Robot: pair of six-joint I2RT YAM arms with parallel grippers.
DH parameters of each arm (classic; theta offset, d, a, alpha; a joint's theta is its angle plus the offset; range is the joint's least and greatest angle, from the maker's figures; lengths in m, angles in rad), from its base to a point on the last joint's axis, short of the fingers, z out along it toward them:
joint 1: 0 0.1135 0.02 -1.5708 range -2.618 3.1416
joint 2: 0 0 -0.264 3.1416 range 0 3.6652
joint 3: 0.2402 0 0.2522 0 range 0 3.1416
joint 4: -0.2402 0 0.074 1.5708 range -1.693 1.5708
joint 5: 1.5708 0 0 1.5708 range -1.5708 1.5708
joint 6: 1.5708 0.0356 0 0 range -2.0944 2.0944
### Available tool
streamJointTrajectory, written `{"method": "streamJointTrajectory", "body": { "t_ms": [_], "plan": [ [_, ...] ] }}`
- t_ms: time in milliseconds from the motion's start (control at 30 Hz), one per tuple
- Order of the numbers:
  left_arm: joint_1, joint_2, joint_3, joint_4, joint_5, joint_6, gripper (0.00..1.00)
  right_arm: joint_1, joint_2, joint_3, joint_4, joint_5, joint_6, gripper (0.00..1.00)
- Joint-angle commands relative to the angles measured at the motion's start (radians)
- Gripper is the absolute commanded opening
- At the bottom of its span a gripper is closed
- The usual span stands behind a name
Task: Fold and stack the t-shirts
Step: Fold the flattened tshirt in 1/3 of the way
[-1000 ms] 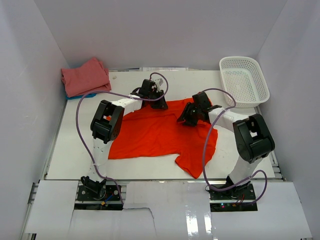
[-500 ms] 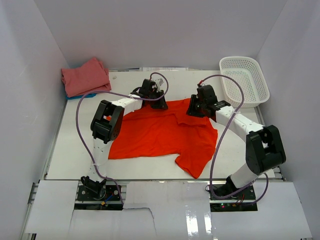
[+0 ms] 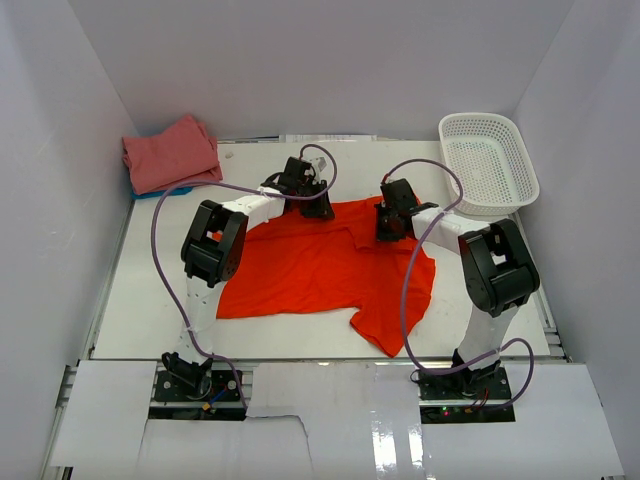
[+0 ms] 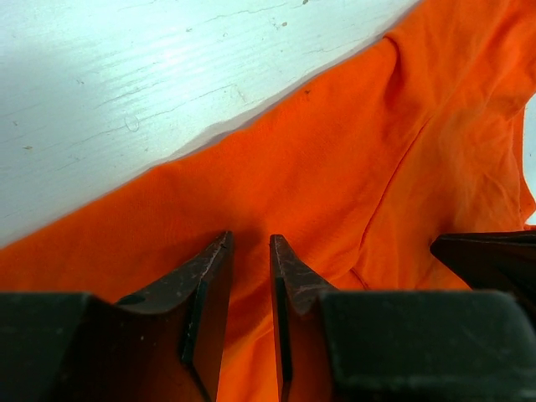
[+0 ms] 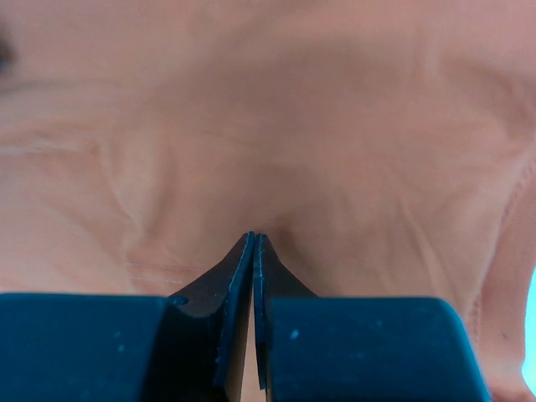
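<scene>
Moved rightward since a second ago: right gripper point(image 5: 253, 240), jaws pinched together on a pucker at far edge of orange-red t-shirt point(image 3: 310, 265). Left gripper point(image 4: 249, 241) on same edge, jaws narrowly apart, grip unclear. Spreads nearward from both over surface point(image 3: 150, 300).

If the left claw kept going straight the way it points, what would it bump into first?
The orange-red t-shirt. The left gripper points down into its cloth and seems to be touching it, with the white table just underneath. Depth is hard to judge from these views.
</scene>
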Motion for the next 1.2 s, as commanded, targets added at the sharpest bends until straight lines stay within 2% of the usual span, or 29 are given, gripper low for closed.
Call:
{"method": "streamJointTrajectory", "body": {
  "t_ms": [0,100,267,700,867,1167],
  "plan": [
    [-0.004,-0.073,0.025,-0.05,-0.033,0.023,0.36,0.001,-0.01,0.037,0.075,-0.035,-0.022,0.08],
    [-0.003,-0.073,0.026,-0.053,-0.033,0.019,0.36,0.002,-0.019,0.028,0.089,-0.04,-0.019,0.08],
    [-0.003,-0.071,0.025,-0.056,-0.039,0.012,0.36,0.001,-0.004,0.049,0.007,0.017,-0.023,0.08],
    [-0.003,-0.037,0.06,-0.056,-0.022,-0.01,0.36,0.001,-0.111,-0.063,-0.108,0.173,0.005,0.08],
    [-0.003,-0.039,0.067,-0.057,-0.025,-0.011,0.36,0.001,-0.165,-0.1,-0.113,0.189,0.008,0.08],
    [-0.001,-0.092,0.118,-0.111,-0.06,0.009,0.36,0.001,-0.277,-0.037,-0.167,0.205,-0.015,0.09]
  ]
}}
